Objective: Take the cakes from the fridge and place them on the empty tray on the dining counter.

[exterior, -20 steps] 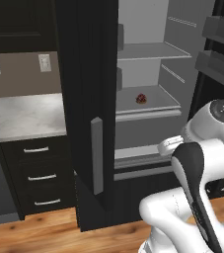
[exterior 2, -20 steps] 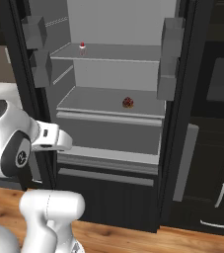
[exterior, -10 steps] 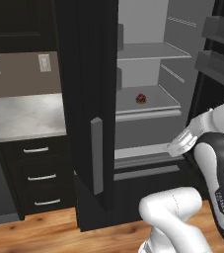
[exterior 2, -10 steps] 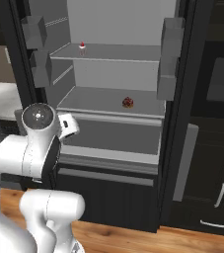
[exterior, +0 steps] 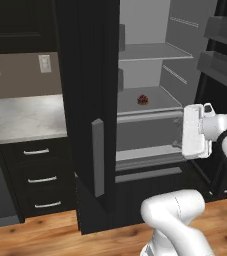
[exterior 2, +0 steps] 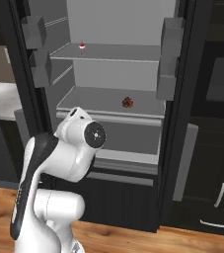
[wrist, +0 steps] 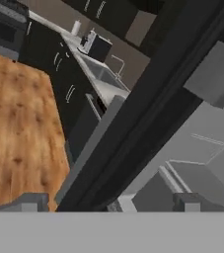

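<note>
With the fridge (exterior 2: 113, 59) open, one cake (exterior 2: 128, 102) is seen on the middle shelf and another (exterior 2: 82, 47) above it, so the wide-open, empty end effector (wrist: 111, 201) must next be reached inward.

Fridge (exterior: 87, 75) matt black; floor (wrist: 15, 123) glossy wood.

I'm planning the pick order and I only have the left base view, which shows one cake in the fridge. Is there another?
Observer: Yes. In the right base view a second cake stands on the upper shelf, near its left end.
Operator: Are the jaws free to grab?
Observer: The hand view shows the jaws wide open with nothing between them, pointed past the fridge door edge.
</note>
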Available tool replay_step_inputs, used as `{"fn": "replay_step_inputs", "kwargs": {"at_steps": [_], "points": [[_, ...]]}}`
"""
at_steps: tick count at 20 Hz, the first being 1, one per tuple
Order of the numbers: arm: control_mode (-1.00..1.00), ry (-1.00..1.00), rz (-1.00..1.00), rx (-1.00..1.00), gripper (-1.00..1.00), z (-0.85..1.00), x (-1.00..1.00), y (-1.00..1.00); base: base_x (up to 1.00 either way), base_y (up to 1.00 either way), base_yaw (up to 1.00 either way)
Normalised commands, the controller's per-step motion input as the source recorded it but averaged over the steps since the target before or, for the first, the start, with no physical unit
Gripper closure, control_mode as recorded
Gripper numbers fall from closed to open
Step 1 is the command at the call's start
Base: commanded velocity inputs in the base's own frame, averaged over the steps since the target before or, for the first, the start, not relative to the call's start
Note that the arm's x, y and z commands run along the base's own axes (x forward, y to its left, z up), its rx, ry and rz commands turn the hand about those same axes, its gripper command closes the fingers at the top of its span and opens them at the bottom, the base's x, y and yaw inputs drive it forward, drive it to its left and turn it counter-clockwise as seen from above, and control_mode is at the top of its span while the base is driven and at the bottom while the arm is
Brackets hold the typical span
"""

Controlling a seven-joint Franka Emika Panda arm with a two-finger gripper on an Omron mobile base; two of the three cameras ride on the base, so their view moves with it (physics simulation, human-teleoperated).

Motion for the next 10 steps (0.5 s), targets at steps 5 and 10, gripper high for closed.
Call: {"fn": "replay_step_inputs", "kwargs": {"at_steps": [5,10], "points": [[-1.00,-0.31,0.30,-0.17,-1.00,-0.18,0.01,0.43,0.00,0.00,0.00],[-1.00,-0.06,0.06,-0.06,-1.00,-0.06,0.29,0.20,0.00,0.00,0.00]]}}
